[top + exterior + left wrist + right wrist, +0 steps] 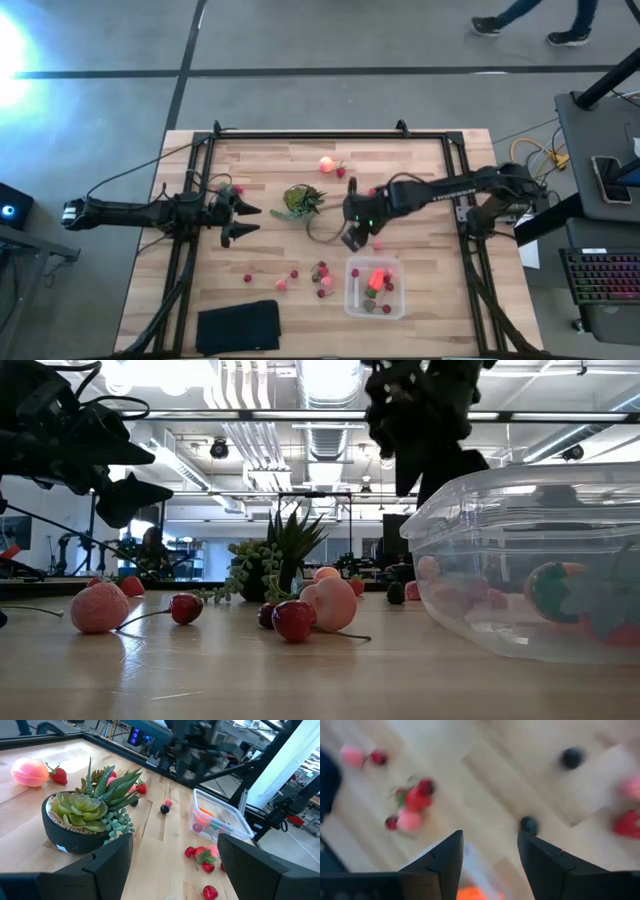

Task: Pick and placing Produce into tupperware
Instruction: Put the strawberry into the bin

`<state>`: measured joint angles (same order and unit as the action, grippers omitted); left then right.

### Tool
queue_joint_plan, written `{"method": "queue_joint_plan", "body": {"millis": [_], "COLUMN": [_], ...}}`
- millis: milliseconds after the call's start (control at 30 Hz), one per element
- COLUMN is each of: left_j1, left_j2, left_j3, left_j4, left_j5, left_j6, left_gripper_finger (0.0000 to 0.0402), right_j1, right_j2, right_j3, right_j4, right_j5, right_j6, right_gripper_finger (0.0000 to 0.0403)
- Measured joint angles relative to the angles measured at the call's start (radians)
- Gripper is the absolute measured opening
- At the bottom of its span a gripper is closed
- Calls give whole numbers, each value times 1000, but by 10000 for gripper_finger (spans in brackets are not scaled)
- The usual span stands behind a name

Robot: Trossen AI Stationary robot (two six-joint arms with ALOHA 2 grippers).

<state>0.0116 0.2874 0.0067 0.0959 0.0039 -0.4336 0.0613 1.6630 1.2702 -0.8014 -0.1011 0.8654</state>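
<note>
Our right gripper (pixel 353 238), fingers parted and empty, hangs at frame centre above the tupperware's (pixel 352 298) upper-left corner. The nearest loose produce cluster (pixel 322 275) lies just lower-left of it, nearer than our left gripper (pixel 240 220), also open.

**Bystanders on the Butcher-Block**

A potted succulent (pixel 300 201) sits mid-table (pixel 420 180) in a dark bowl. Well away from it, toward the table's near edge, lies a flat black pad (pixel 238 326). Beyond the table's far side, a person's legs (pixel 530 20) cross the floor.
</note>
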Motion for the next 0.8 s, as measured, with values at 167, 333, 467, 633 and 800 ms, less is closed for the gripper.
{"method": "queue_joint_plan", "body": {"millis": [167, 333, 467, 633, 800], "left_j1": [0, 0, 0, 0, 0], "left_j2": [0, 0, 0, 0, 0], "left_j3": [0, 0, 0, 0, 0], "left_j4": [-1, 0, 0, 0, 0], "left_j5": [0, 0, 0, 0, 0], "left_j6": [0, 0, 0, 0, 0], "left_gripper_finger": [277, 277, 277, 277, 277], "right_j1": [-69, -105, -139, -157, -140], "right_j2": [-1, 0, 14, 32, 53], "right_j3": [3, 3, 1, -3, -20], "right_j4": [-25, -129, -202, -212, -212], "right_j5": [-1, 30, 39, -2, -15], "right_j6": [-31, -30, -10, 14, 9], "right_gripper_finger": [178, 178, 178, 178, 178]}}
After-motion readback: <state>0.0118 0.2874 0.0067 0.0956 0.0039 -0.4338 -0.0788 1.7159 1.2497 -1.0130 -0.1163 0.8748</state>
